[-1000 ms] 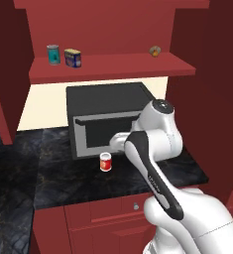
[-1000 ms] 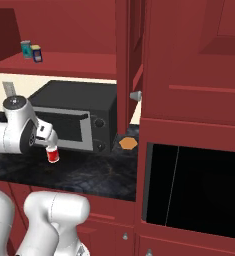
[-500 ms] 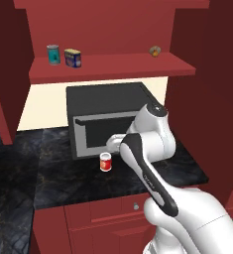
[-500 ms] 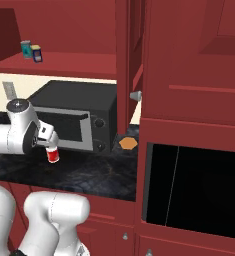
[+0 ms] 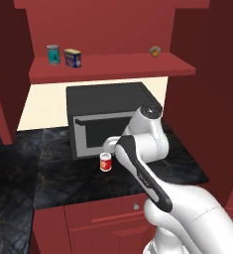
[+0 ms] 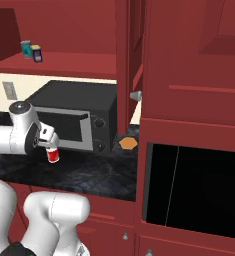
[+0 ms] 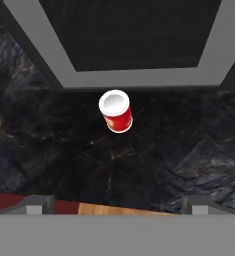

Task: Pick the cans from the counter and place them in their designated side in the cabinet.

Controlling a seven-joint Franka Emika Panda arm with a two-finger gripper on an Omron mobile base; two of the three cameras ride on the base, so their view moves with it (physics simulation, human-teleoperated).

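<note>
Red with a white label band, one can (image 5: 105, 162) stands upright on the black stone counter (image 5: 48, 173), a little left of centre in the left base view and just in front of the microwave (image 5: 110, 119). In the hand view the red can (image 7: 116, 111) sits just above centre, seen from over its pale lid, with the microwave door's grey frame close behind it.

The navy-blue can (image 5: 73, 58) with the yellow top already stands on the cabinet (image 5: 108, 69) shelf at the upper left of the left base view, just beside a teal can (image 5: 53, 54). A small tan object (image 5: 154, 49) rests well apart from them toward the shelf's upper right. So one of the two cans looks placed, though whether that is its proper side cannot be read from here.

The gripper (image 6: 48, 143) hangs at the left of the right base view, directly above the red can and not touching it. Its jaws stand fully apart and hold nothing; the two dark fingertips (image 7: 36, 204) show spread wide at the bottom corners of the hand view, with bare counter between them.

By my judgement roughly half the job is left: lowering around the red can, closing on it, lifting it to the shelf and setting it on its side.
</note>
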